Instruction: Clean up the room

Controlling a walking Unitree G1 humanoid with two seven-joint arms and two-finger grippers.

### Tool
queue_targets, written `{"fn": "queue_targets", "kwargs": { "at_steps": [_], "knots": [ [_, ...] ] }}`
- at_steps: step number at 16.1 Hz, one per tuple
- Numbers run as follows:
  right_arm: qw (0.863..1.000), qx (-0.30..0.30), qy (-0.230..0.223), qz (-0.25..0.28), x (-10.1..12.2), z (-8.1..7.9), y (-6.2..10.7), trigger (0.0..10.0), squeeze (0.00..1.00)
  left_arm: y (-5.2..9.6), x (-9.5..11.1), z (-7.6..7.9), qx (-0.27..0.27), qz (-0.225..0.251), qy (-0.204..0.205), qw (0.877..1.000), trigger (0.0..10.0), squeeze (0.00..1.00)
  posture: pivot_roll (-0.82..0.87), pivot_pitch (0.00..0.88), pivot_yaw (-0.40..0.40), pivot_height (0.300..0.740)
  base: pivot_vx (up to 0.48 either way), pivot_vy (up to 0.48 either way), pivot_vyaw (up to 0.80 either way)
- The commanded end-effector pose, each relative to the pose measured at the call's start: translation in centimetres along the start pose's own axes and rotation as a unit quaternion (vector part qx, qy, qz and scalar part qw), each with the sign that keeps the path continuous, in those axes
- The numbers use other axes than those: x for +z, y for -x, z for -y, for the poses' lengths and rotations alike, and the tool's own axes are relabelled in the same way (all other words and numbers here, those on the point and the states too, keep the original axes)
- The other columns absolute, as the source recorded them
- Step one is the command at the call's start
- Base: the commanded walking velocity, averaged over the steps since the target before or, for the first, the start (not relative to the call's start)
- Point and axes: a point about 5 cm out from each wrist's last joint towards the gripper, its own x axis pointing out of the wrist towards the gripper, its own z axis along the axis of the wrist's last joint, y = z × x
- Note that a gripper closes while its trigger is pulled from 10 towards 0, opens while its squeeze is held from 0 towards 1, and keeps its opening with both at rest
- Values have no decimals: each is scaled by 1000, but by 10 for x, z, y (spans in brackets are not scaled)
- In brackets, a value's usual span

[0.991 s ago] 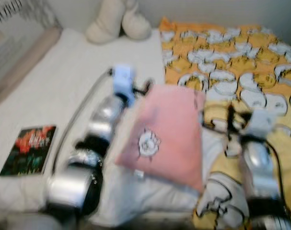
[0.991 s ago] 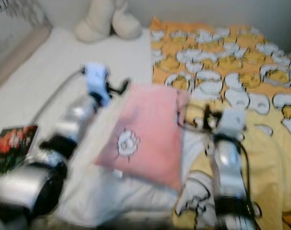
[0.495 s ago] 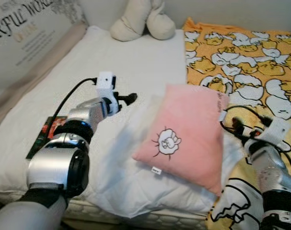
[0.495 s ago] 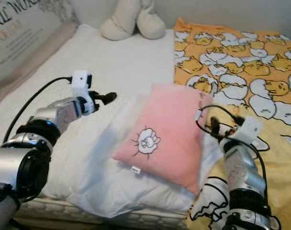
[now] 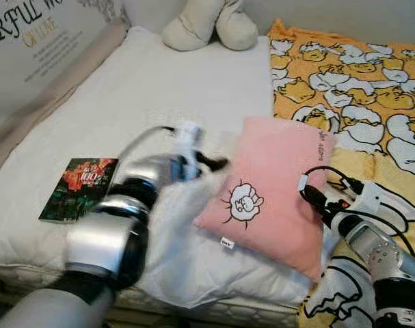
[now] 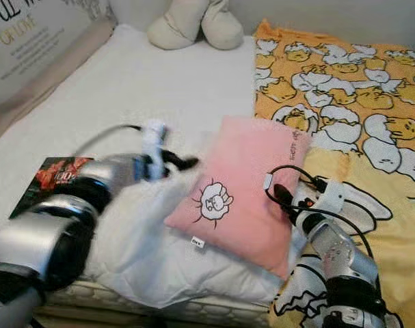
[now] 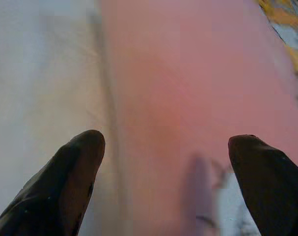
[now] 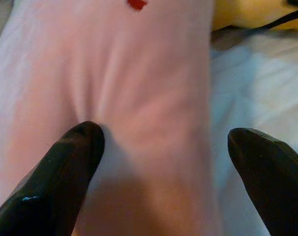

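A pink pillow with a small cartoon print lies on a white pillow on the bed. My left gripper is at the pink pillow's left edge, blurred by motion. In the left wrist view it is open, with the pillow's edge between its fingers. My right gripper is at the pillow's right edge. In the right wrist view it is open, and one finger dents the pink fabric.
A dark book lies on the white mattress to the left. A beige plush toy sits at the head of the bed. An orange and yellow patterned blanket covers the bed's right side. A wall panel with lettering runs along the left.
My left gripper has swung right, up to the pink pillow's left edge. The right gripper has closed in on the right edge. The camera has shifted a little.
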Motion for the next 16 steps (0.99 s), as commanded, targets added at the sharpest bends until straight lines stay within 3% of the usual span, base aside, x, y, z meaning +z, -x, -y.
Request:
{"fn": "queue_targets", "kwargs": {
  "at_steps": [1,5,6,9,12,13,14,16],
  "knots": [
    [1000,12,5,-13,-4,-2,1,10000,0,-3,-12,2,-7,-27,-4,1000,10000,0,-55,52,25,740,0,0,0],
    [1000,8,9,-18,-6,-3,-3,10000,0,-20,-35,30,-51,-64,-15,997,10000,0,-65,45,30,740,0,0,0],
    [1000,11,17,-24,-7,-6,-6,10000,0,-26,-54,34,-26,-88,-40,995,10000,0,-65,45,30,740,0,0,0],
    [999,12,29,-28,-7,-5,-7,10000,0,-31,-68,41,-10,-67,-18,998,10000,0,-84,39,35,740,0,0,0],
    [998,13,46,-32,-10,-5,-9,10000,0,-35,-74,46,-9,-60,-58,996,10000,0,-94,35,37,740,0,0,0],
    [998,13,53,-31,-13,-6,-10,4353,0,-35,-77,46,-2,-65,-76,995,3725,0,-95,31,38,740,0,0,0],
    [998,15,59,-32,-19,-8,-11,0,0,-35,-79,46,6,-66,-81,995,0,0,-94,23,37,740,0,0,0],
    [997,17,65,-38,-32,-11,-13,0,0,-35,-81,46,7,-61,-74,995,0,0,-85,10,37,740,0,0,0]
  ]
}}
